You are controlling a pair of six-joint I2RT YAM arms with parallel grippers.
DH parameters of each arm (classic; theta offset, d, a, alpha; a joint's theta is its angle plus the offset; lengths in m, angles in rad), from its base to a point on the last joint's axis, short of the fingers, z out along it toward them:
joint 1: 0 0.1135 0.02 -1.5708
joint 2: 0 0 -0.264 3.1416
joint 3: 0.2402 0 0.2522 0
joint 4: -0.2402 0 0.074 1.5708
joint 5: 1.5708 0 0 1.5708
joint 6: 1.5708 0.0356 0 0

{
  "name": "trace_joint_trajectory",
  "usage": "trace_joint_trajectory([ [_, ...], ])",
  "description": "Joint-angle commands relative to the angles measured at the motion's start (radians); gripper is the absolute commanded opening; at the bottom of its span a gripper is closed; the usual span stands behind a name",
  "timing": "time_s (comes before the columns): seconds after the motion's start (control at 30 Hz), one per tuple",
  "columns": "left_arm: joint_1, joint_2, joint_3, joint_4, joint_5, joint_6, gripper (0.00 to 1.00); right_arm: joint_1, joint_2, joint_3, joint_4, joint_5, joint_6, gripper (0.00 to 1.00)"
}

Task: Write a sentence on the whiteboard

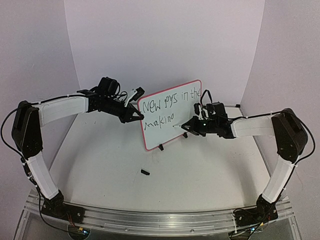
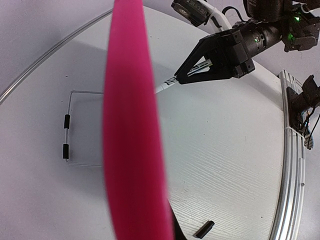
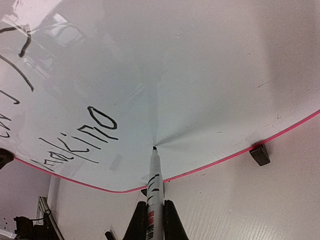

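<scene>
Pink-framed whiteboard (image 1: 172, 107) clamped in left tool (image 1: 139, 116); right tool (image 1: 184, 128) tight on marker (image 3: 155, 192), tip touching its face.

Upright pink-framed whiteboard (image 1: 163, 137) bears two-row black sentence (image 1: 165, 105).

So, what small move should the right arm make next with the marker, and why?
Probably dab the marker tip on the whiteboard for a closing dot. The tip sits just right of the last word, no dot shows there, and the left pincer steadies the board's edge.
</scene>
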Motion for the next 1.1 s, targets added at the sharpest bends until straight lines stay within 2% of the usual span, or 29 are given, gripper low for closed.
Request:
trace_joint_trajectory([
  [0.0, -0.036, 0.029, -0.003, -0.145, 0.051, 0.006, 0.00, -0.003, 0.029, 0.035, 0.045, -0.029, 0.010, 0.00],
  [0.37, -0.036, 0.030, -0.003, -0.145, 0.051, 0.006, 0.00, -0.004, -0.024, 0.029, 0.045, 0.038, 0.002, 0.00],
  [1.07, -0.036, 0.025, -0.003, -0.144, 0.055, 0.005, 0.00, -0.004, -0.081, 0.114, 0.010, 0.058, -0.022, 0.00],
])
